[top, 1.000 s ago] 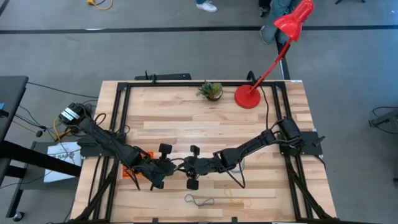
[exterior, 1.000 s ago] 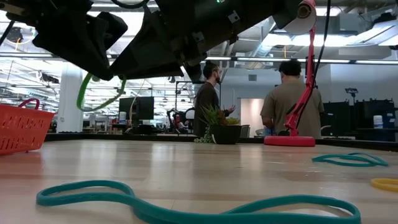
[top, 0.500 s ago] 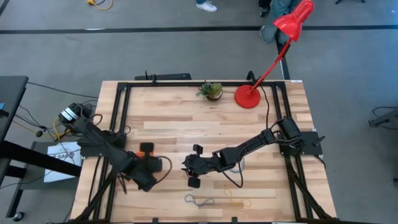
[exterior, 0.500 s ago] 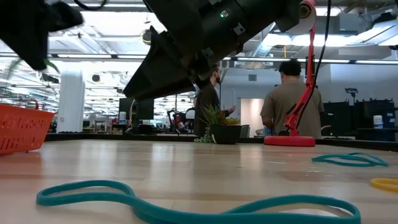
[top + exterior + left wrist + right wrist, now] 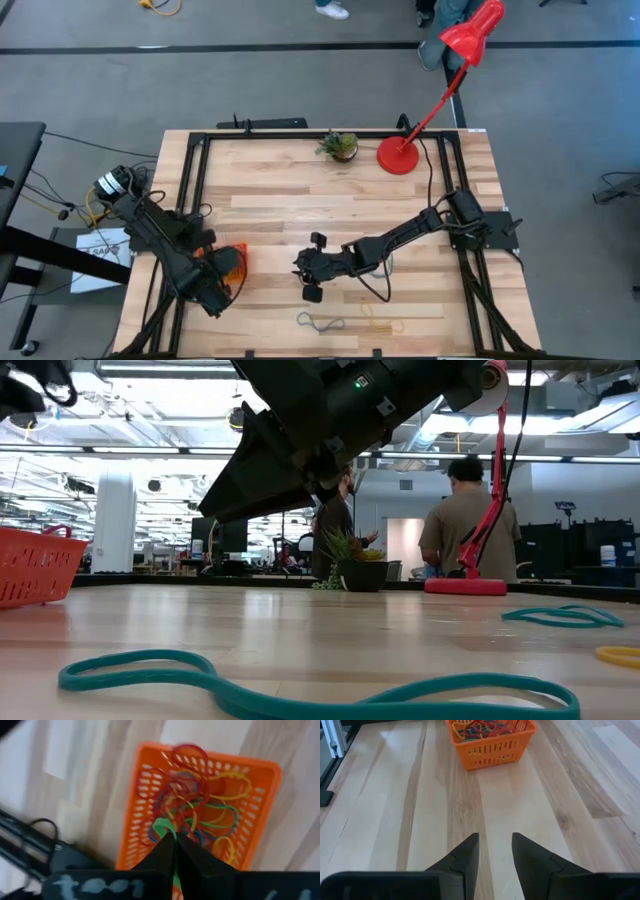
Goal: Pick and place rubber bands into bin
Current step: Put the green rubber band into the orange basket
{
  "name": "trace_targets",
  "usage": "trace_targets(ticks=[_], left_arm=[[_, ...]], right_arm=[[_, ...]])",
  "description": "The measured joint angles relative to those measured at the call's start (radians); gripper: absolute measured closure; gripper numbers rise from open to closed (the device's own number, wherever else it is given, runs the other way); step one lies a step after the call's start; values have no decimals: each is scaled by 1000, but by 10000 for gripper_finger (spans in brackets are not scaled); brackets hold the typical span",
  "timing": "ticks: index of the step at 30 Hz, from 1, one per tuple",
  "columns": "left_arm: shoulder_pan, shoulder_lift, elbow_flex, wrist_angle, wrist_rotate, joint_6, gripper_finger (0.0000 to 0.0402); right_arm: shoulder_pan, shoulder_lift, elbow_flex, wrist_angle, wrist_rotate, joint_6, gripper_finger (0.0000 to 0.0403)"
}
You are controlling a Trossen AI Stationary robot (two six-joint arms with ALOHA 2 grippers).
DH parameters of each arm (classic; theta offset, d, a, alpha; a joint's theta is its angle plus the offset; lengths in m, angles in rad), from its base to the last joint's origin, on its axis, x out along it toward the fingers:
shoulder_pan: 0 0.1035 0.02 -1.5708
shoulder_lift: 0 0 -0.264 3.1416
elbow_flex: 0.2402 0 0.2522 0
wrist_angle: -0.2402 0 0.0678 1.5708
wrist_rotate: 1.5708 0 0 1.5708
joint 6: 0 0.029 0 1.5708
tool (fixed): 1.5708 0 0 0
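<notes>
high view: the left gripper (image 5: 213,290) hangs over the orange bin (image 5: 231,262) at the table's (image 5: 300,200) left side; the right gripper (image 5: 305,278) sits near the table's middle, well apart from the bin, fingers spread with nothing between them.
high view, loose bands: a grey-blue rubber band (image 5: 322,323) and a yellow rubber band (image 5: 378,321) lie near the front edge, just past the right gripper, neither one touched.
high view, other things: a small potted plant (image 5: 340,146) and a red lamp (image 5: 440,85) stand at the far edge.
low view: a teal rubber band (image 5: 300,685) lies flat on the wood close to the camera; another teal band (image 5: 562,617) and a bit of a yellow one (image 5: 618,655) lie at the right; the bin shows at the left edge; a dark arm (image 5: 330,420) hangs above, clear of all of them; two people (image 5: 465,520) stand in the room behind.
left wrist view: jaws pressed together, pinching a green rubber band (image 5: 165,827) right at the tips, directly above the bin's heap of red, yellow, blue and green bands (image 5: 200,810).
right wrist view: jaws apart, a narrow gap, bare wood between them; the bin with its bands stands well ahead of the fingertips (image 5: 468,851).
</notes>
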Motion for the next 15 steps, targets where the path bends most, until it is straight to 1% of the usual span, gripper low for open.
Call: trace_targets(ticks=[4,10,13,15], left_arm=[[2,0,-41,57,19,-1,401],[3,0,-53,68,22,-1,401],[4,0,-53,68,1,15,401],[3,0,-53,73,-28,62,401]], right_arm=[[0,0,0,0,0,15,291],[-1,0,0,0,0,18,291],[-1,0,0,0,0,18,291],[-1,0,0,0,0,18,291]])
